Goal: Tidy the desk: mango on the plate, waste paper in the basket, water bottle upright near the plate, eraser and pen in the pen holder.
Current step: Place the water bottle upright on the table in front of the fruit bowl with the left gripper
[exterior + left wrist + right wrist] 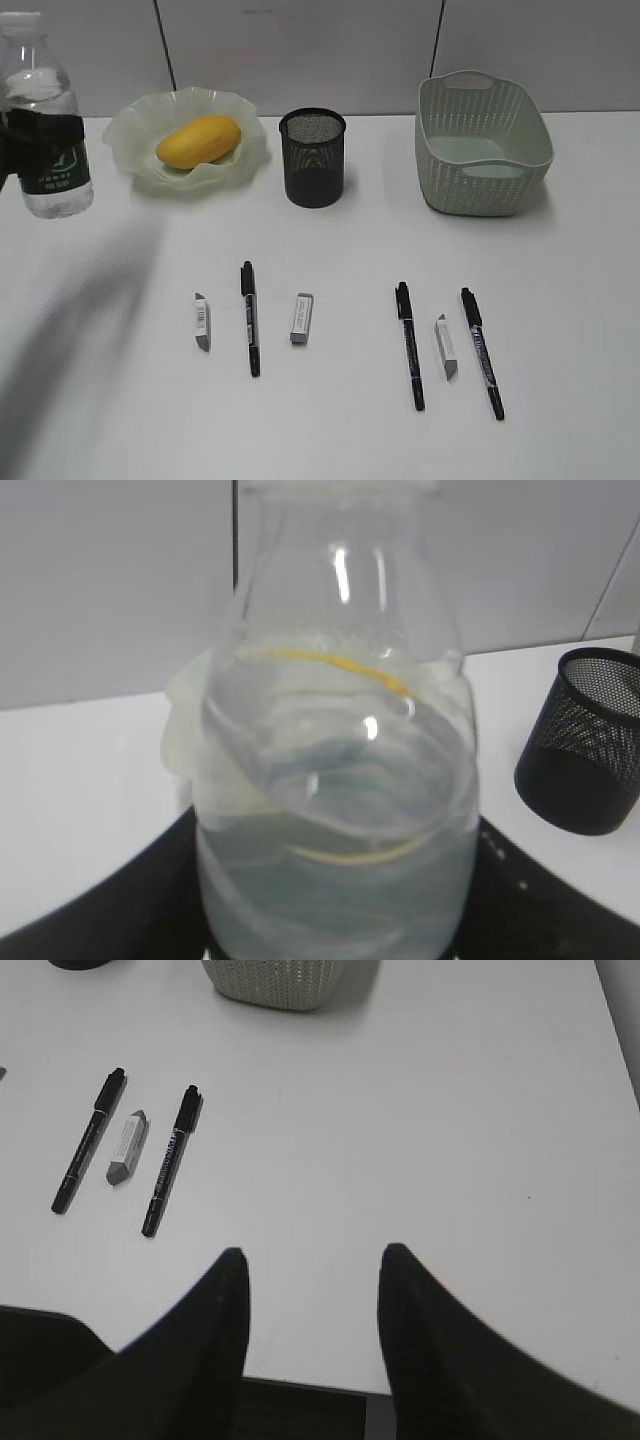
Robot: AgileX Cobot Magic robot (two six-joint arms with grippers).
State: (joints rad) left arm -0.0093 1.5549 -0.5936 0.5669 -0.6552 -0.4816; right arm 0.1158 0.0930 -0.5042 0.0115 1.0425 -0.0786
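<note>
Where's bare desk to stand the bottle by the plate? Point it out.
Bare desk lies in front of the plate, left of the leftmost eraser. The right edge beyond the rightmost pen is bare too. The pen-and-eraser row is crowded.

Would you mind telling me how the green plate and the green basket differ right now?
The plate is a shallow translucent dish with a wavy rim; the basket is deep, opaque, with perforated woven-look sides and cut-out handles. The plate holds the mango; no contents are visible in the basket. The plate sits left of the pen holder, the basket to its right. Both are pale green and stand along the desk's back edge.
</note>
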